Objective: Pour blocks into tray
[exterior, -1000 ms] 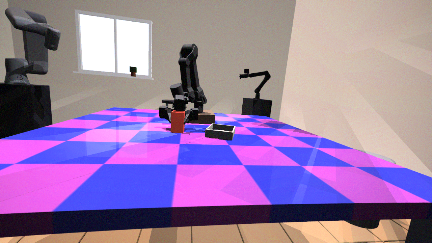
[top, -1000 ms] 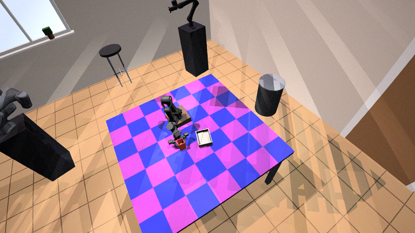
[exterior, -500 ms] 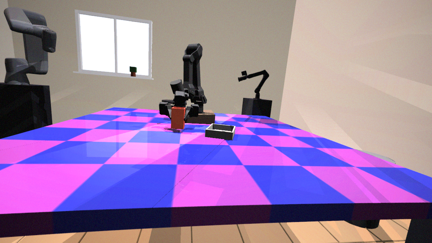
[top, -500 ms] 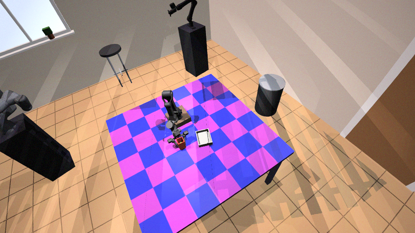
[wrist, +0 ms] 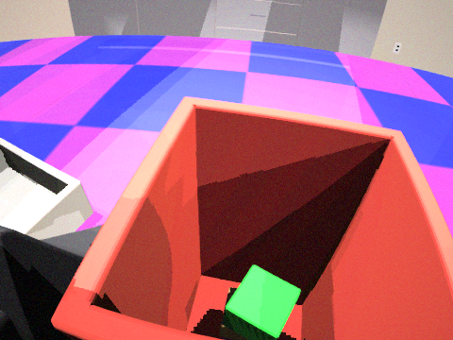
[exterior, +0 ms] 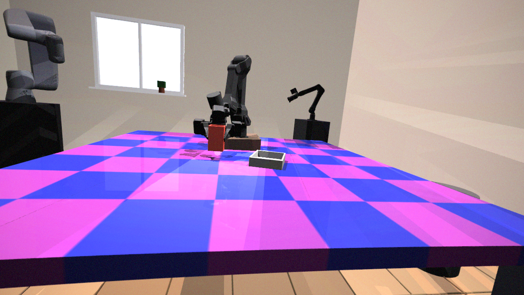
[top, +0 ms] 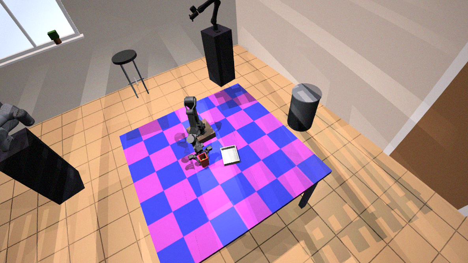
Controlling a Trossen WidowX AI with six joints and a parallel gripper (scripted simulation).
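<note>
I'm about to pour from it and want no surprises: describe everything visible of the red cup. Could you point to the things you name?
The red cup [top: 203, 162] [exterior: 216, 138] [wrist: 377, 236] is square-sided, open-topped and smooth, like plastic, with paler rim edges. It is upright above the table, beside the tray, gripped by the hand [top: 201, 156]. A green block [wrist: 263, 300] lies inside.

the tool [top: 202, 157] [exterior: 216, 134] is clamped, its 2 fingers apart

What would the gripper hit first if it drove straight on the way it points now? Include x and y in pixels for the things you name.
Nothing standing, as far as the views show: the gripper [top: 203, 156] [exterior: 216, 133] and its red cup [top: 204, 163] [exterior: 216, 139] [wrist: 377, 246] face checkered tabletop [top: 234, 187] [exterior: 256, 220] [wrist: 293, 90]. White tray [top: 232, 163] [exterior: 266, 163] [wrist: 71, 212] sits aside. Downward pitch unclear; tabletop contact possible.
</note>
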